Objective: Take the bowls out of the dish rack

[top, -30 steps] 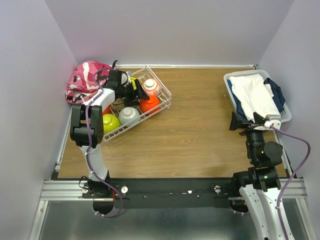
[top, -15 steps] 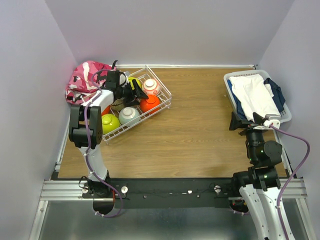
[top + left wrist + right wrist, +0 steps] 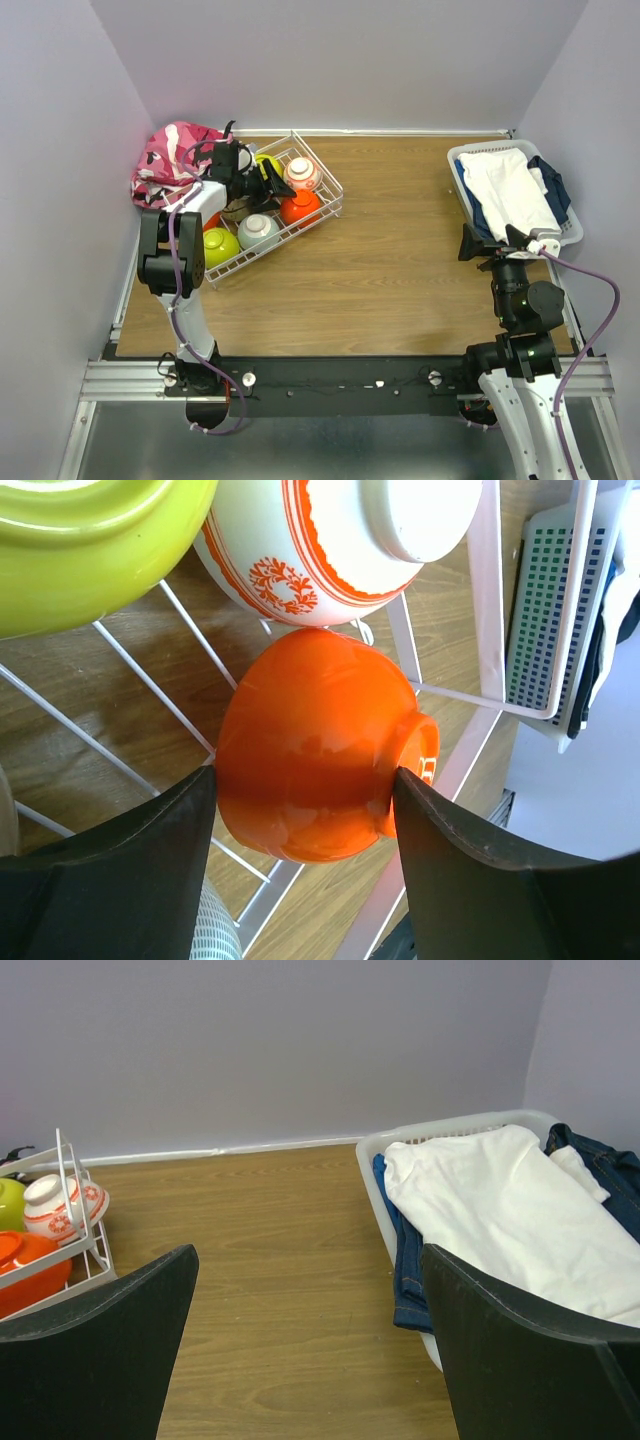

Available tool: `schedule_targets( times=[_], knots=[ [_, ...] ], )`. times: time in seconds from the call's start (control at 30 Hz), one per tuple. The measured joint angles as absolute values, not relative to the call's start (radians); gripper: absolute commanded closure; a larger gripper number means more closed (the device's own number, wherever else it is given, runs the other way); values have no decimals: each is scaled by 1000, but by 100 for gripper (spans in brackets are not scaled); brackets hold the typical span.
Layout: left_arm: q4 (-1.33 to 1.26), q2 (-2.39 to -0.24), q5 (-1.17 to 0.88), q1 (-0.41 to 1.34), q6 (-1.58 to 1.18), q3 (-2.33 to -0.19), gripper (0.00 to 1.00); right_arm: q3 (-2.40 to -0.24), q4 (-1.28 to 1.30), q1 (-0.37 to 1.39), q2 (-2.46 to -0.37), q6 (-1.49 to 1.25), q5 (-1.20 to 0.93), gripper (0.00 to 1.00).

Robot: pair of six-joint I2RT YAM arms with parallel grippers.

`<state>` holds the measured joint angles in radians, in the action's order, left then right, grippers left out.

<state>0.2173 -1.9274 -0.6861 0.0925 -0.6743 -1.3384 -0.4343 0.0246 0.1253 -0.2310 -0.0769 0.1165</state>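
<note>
The white wire dish rack stands at the table's back left with several bowls upside down in it. My left gripper reaches into it from the left and is shut on an orange bowl, one finger against the bowl's side and the other at its foot ring. Beside that bowl are a white bowl with red pattern and a lime-green bowl. From above I also see a pale teal bowl and another lime-green bowl. My right gripper hangs open over bare wood, far from the rack.
A pink camouflage bag lies against the left wall behind the rack. A white plastic basket of clothes stands at the back right, just beyond my right gripper. Purple walls close in the table on three sides.
My left gripper's jaws have closed in on the orange bowl, and its wrist has shifted slightly. The right arm has not moved.
</note>
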Motion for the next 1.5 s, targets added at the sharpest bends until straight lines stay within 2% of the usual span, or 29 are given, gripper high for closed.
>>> schedule_targets(
  times=[0.47, 0.5, 0.57, 0.9, 1.5],
  knots=[
    [360, -1842, -624, 109, -608, -1348, 51, -434, 25, 125, -232, -76, 116, 0],
    [370, -1831, -614, 109, -600, -1348, 55, -434, 25, 125, -233, -76, 115, 0],
    [393, -1800, -593, 112, -582, -1348, 56, -434, 25, 125, -238, -76, 109, 0],
    [429, -1702, -479, 143, -485, -1348, 55, -441, 32, 125, -281, -73, 34, 0],
    [454, -1487, -115, 357, -227, -1332, 54, -711, 192, 125, -584, -172, 1, 0]
  ],
)
